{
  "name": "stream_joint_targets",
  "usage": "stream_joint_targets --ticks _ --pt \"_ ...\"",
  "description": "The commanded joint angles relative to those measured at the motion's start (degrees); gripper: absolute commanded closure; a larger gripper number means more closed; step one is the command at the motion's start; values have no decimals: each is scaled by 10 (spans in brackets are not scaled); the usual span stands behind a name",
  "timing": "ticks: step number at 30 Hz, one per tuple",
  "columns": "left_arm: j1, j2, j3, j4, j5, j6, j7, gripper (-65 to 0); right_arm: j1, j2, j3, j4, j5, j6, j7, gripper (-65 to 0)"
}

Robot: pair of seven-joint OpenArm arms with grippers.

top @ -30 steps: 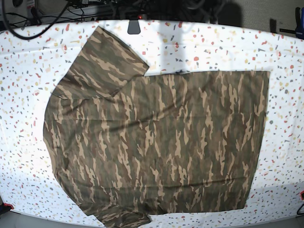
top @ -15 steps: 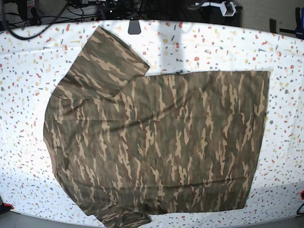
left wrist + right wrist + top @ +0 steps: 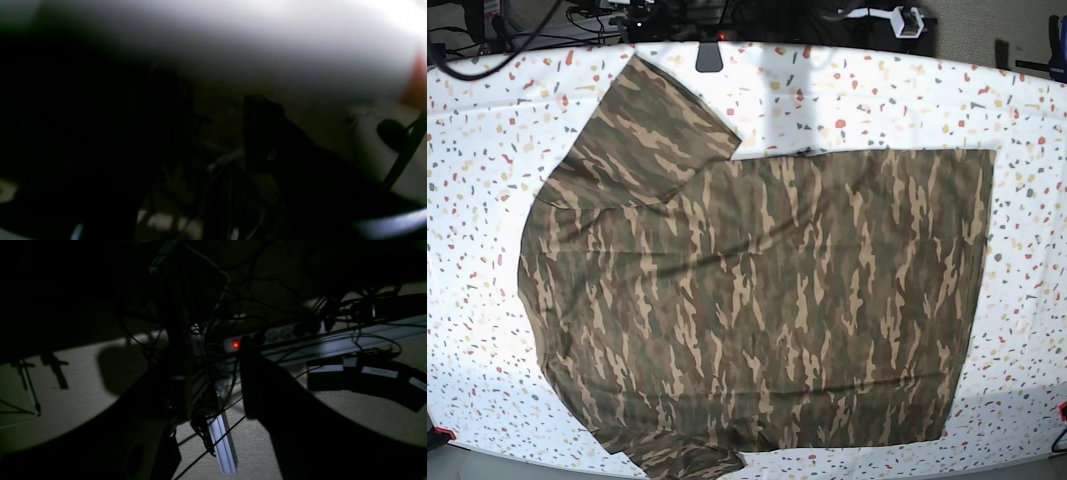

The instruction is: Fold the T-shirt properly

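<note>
While both end effectors hang off-surface, apparently spread and empty, the flat brown-tan-olive camouflage cloth T-shirt (image 3: 757,310) risks bunching if gripped unevenly.

Dark, nearly black gripper fingers (image 3: 253,380), flat and tapering to rounded tips; white housing block (image 3: 905,19) at twelve o'clock atop black arm structure.

No readable txt anywhere. Right wrist view: white labels (image 3: 379,372) on the black boxes (image 3: 367,381) at right, too dark/small to read. Power strip (image 3: 273,336) mid-frame has a red lit switch, no legible markings. Left wrist view too blurred. Base view: T-shirt (image 3: 757,310) camo only, no print.
</note>
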Motion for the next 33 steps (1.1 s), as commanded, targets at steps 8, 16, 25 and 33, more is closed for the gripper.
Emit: stream_joint_targets --ticks 8,16,25,33 --pt "4 19 0 83 18 -2 -21 -292 0 2 0 2 0 5 8 -237" --pt "23 44 0 83 156 -13 -21 -292 0 2 0 2 0 5 8 -237" --pt "44 45 0 158 161 -13 -21 -292 0 6 0 2 0 5 6 -237" --pt "80 44 0 172 161 -13 14 -292 0 31 0 2 0 5 6 -237"
